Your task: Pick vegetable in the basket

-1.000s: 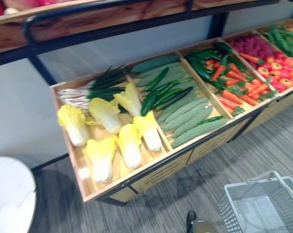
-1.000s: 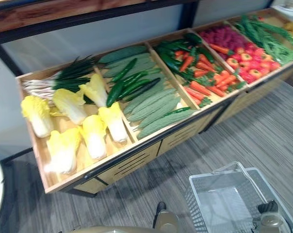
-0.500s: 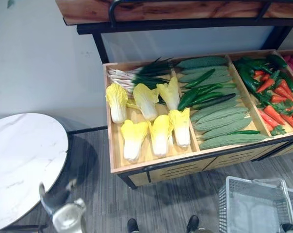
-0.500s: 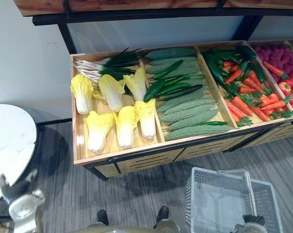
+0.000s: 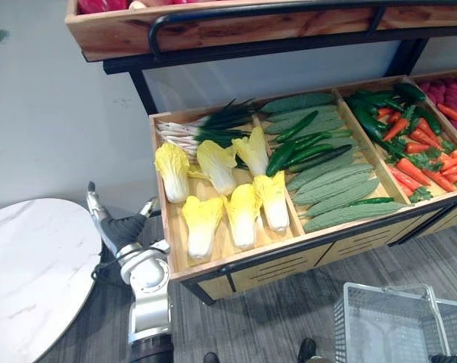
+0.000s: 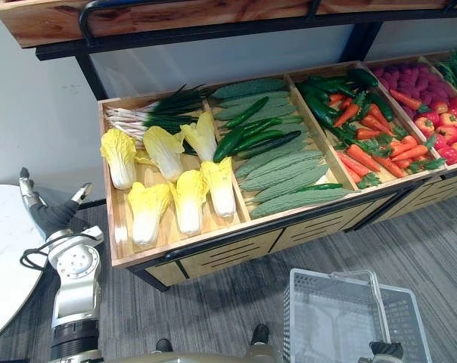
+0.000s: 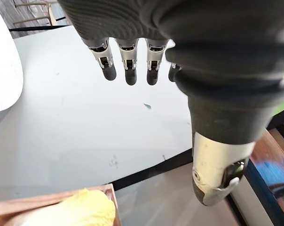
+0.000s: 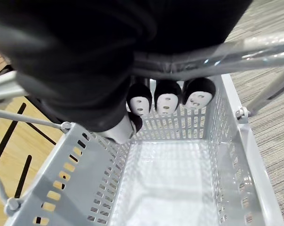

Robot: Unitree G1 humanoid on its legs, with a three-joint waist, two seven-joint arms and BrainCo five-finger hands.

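Observation:
A wooden display crate point(image 5: 162, 227) holds pale yellow napa cabbages point(image 5: 216, 168), green onions point(image 5: 206, 125), cucumbers point(image 5: 293, 147) and bumpy bitter gourds point(image 5: 342, 198). Carrots and green peppers point(image 5: 410, 147) fill the compartment to the right. My left hand point(image 5: 122, 229) hovers open, fingers spread and empty, just left of the crate's left wall; its wrist view shows straight fingers point(image 7: 129, 61) over the grey wall, with a cabbage point(image 7: 81, 209) at the edge. My right hand point(image 8: 166, 101) is shut on the handle point(image 8: 212, 59) of an empty grey plastic basket point(image 6: 304, 302) low at the right.
A round white marble table point(image 5: 32, 272) stands to the left of my left arm. A wooden upper shelf point(image 5: 213, 26) with a black rail overhangs the crate. Red produce point(image 6: 433, 113) lies in the far-right compartments. Grey plank floor point(image 5: 289, 310) runs in front.
The camera has shifted. My left arm has risen from the lower left up beside the crate's left wall, hand open. The basket stays in my right hand.

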